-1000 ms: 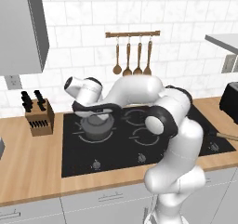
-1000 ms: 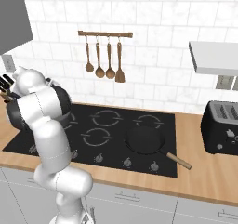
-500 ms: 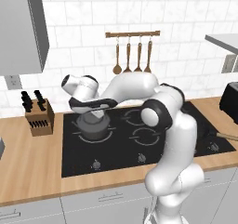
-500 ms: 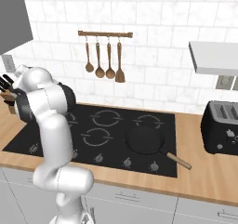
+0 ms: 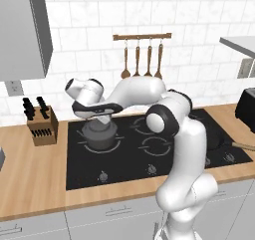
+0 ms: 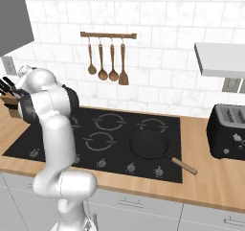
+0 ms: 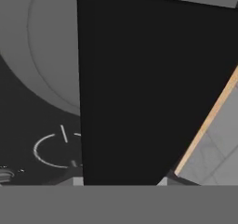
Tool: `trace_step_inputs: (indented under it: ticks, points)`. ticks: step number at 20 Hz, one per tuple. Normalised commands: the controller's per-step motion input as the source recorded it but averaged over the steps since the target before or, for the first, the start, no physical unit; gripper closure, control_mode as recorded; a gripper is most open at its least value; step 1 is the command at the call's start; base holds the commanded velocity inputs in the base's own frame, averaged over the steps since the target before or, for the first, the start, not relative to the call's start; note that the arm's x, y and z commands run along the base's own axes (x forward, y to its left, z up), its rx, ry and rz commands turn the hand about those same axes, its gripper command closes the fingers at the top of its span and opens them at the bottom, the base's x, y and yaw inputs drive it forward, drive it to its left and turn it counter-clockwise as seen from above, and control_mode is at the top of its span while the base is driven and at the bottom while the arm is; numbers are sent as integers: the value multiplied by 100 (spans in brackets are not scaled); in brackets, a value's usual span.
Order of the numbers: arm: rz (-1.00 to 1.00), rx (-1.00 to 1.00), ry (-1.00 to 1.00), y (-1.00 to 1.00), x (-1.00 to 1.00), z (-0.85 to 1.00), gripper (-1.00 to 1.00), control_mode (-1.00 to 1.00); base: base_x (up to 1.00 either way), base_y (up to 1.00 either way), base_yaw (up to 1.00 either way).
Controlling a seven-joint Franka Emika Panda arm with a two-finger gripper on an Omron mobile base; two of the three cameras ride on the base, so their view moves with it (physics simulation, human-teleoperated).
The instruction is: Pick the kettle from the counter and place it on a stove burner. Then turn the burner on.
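The dark grey kettle [image 5: 99, 136] stands low over the back-left stove burner [image 5: 118, 143] of the black cooktop; whether it rests on the glass I cannot tell. My gripper [image 5: 99, 120] reaches down from above, shut on the kettle's black arched handle [image 7: 153, 88]. In the hand view that handle stands as a broad dark band with the grey kettle body [image 7: 46, 42] behind it. In the right base view my arm hides the kettle. The wooden counter [image 5: 30, 174] surrounds the cooktop.
A black frying pan [image 6: 148, 146] sits on the front-right burner, its wooden handle pointing right. A knife block [image 5: 41, 127] stands left of the cooktop and a toaster [image 6: 228, 132] at the right. Control knobs [image 5: 103, 176] line the cooktop's front edge. Wooden utensils [image 5: 142, 55] hang on the wall.
My hand has shifted a little left and up with the kettle over the back-left burner, and my elbow has swung up and left. The pan has not moved.
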Motion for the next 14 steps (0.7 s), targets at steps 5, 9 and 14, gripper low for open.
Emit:
trace_step_inputs:
  ticks: [5, 9, 14]
  points:
    - [0, 0, 0, 0, 0, 0, -100, -100, 0, 0, 0]
    - [0, 0, 0, 0, -4, 0, -100, -100, 0, 0, 0]
    - [0, 0, -4, 0, -22, 17, -100, -100, 0, 0, 0]
